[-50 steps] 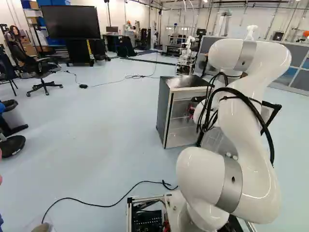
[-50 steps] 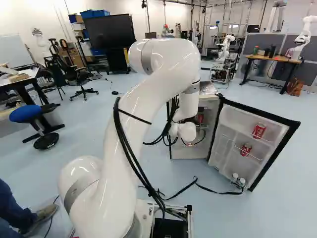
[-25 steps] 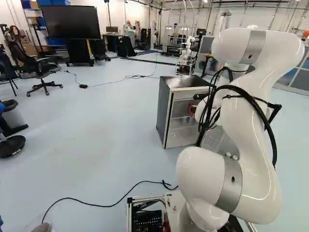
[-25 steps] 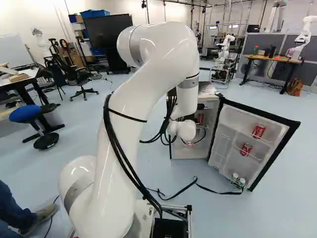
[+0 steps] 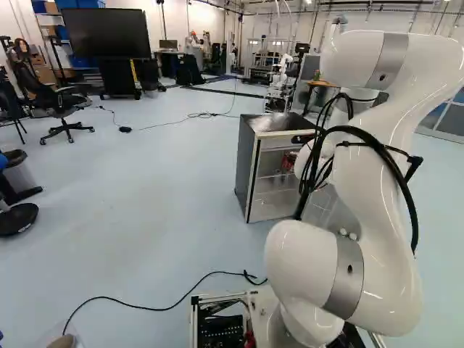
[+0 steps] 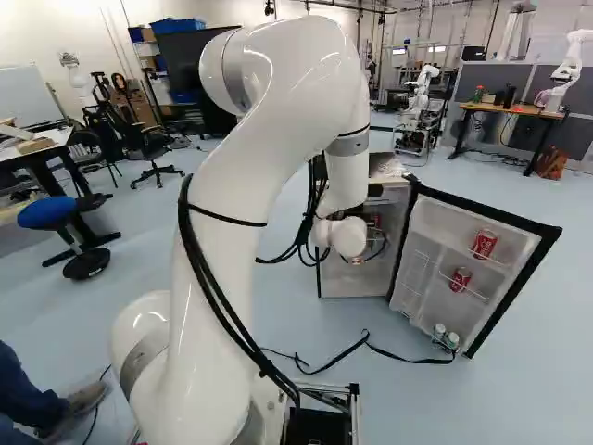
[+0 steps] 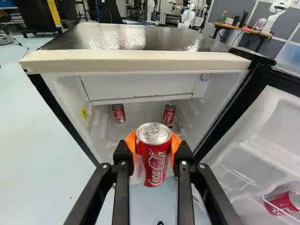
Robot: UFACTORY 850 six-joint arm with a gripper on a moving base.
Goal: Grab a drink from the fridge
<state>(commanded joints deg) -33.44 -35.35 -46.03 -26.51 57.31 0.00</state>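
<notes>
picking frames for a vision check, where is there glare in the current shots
Wrist view: bright, speckled glare on the fridge top, plus a shine on the lid of the held red can; left base view: softer sheen on that same top, white highlights on the arm; right base view: bright streaks along the arm's upper bend.

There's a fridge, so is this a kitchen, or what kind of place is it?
Probably not a kitchen, more likely a robot lab. Besides the arm at the fridge, another robot is by a desk, and a cable lies on the floor.
</notes>
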